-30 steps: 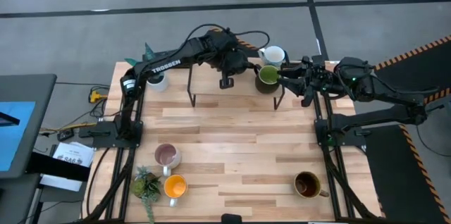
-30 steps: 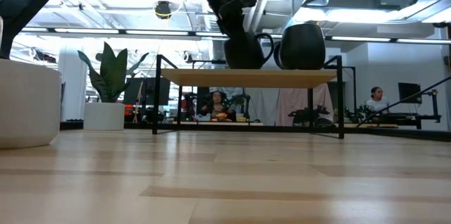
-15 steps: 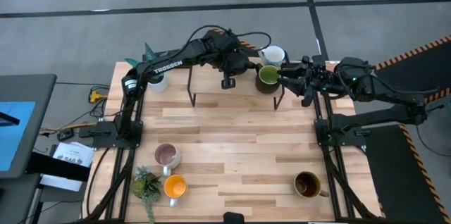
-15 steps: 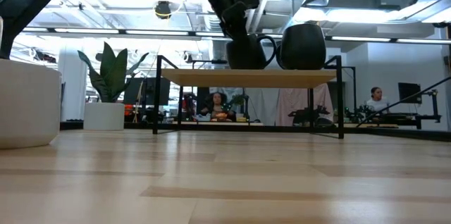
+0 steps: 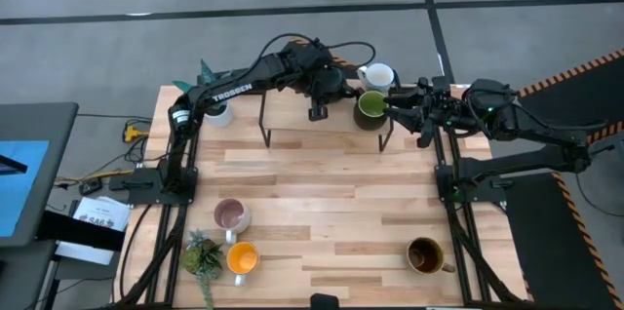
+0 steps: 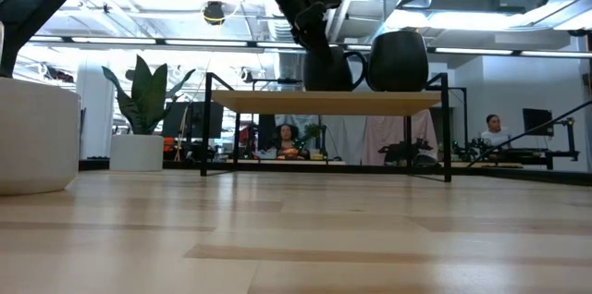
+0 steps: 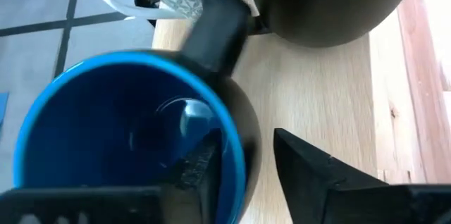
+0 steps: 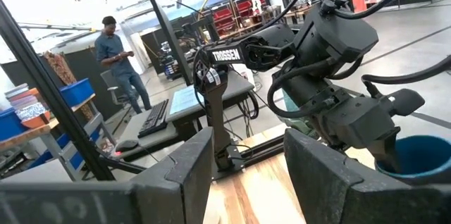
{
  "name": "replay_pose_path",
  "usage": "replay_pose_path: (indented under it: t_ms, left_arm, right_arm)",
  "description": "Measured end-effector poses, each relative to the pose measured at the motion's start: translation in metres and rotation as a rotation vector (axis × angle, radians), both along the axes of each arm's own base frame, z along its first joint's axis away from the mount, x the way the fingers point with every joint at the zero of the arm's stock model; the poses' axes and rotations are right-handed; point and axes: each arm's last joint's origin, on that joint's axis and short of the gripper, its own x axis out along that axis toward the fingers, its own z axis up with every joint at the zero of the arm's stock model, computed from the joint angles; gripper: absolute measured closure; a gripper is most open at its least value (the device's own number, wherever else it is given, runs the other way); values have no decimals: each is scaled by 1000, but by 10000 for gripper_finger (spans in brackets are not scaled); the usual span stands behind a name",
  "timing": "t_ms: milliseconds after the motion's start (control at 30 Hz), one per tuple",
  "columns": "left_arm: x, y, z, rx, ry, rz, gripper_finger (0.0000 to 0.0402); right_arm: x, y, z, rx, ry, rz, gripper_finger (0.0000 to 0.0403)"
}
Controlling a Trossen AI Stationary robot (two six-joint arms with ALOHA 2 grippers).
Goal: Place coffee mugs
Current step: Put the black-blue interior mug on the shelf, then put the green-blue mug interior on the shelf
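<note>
On the raised shelf (image 5: 292, 115), left jaws straddling blue mug (image 7: 127, 139) rim, right jaws wide.

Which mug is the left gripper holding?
The dark blue mug, on the raised shelf beside the green mug; the left gripper straddles its rim.

Six mugs (image 5: 371, 106), three on shelf

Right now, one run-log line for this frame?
left gripper: over shelf, one finger inside blue mug | right gripper: open, by green mug | brown, pink, orange mugs: on table
</note>
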Motion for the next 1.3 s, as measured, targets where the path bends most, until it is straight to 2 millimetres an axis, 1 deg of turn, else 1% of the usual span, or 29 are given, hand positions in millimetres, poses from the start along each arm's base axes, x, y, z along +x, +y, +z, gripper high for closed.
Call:
replay_pose_path:
  t_ms: [133, 267, 533, 767, 967, 1200, 1300]
  left_arm:
    - [1, 1, 1, 8, -20, 1, 266]
    - [3, 1, 4, 20, -53, 0, 257]
    - [6, 3, 7, 43, -92, 2, 255]
    - [5, 3, 8, 93, -64, 19, 255]
    - [3, 3, 20, 119, -84, 34, 255]
    - [0, 3, 38, 154, -115, 36, 255]
    - [-3, 1, 48, 138, -137, 56, 255]
  right_arm:
    - [0, 0, 0, 0, 0, 0, 204]
    - [0, 0, 0, 0, 0, 0, 204]
    - [0, 0, 0, 0, 0, 0, 204]
    - [0, 0, 0, -1, 0, 0, 204]
    - [0, 0, 0, -1, 0, 0, 204]
    - [0, 0, 0, -2, 0, 0, 204]
    - [0, 0, 0, -2, 1, 0, 204]
